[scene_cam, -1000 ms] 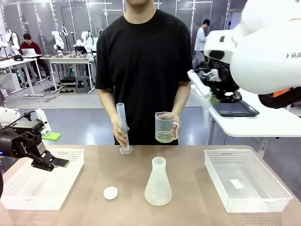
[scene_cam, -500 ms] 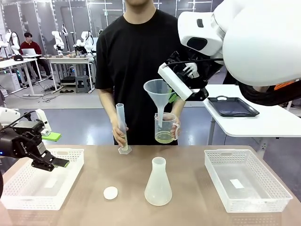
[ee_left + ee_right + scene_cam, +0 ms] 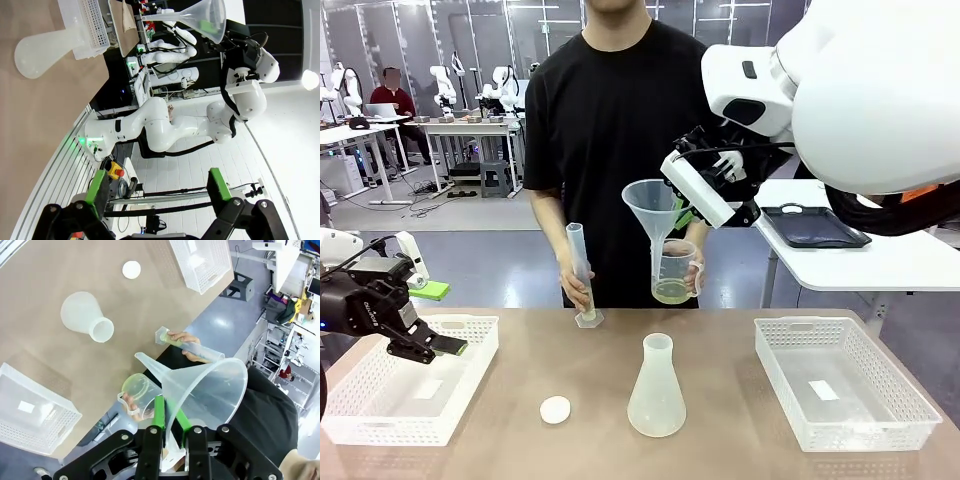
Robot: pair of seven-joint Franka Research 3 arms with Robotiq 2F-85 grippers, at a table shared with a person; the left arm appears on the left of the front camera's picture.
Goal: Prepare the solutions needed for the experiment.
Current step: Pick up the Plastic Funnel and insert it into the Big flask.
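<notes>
The whitish conical flask (image 3: 656, 395) (image 3: 87, 315) (image 3: 45, 47) stands upright at mid-table; I see no liquid in it. Pale yellow liquid shows in the clear jug (image 3: 672, 272) (image 3: 137, 390) in the person's one hand, and a little at the bottom of the tilted measuring cylinder (image 3: 579, 270) (image 3: 190, 346) in the other. High above the flask, my right gripper (image 3: 688, 212) (image 3: 170, 422) is shut on the rim of a translucent funnel (image 3: 653, 205) (image 3: 200, 385) (image 3: 200, 17). My left gripper (image 3: 430, 345) (image 3: 157, 200) hovers open over the left basket (image 3: 380, 415).
A white round cap (image 3: 555, 409) (image 3: 131, 269) lies on the table left of the flask. A white basket (image 3: 900, 420) (image 3: 30, 410) with a small slip in it stands at the right. The person stands close at the far edge.
My right arm has swung in from the right with the funnel and holds it in front of the person's jug. The left arm has not moved.
</notes>
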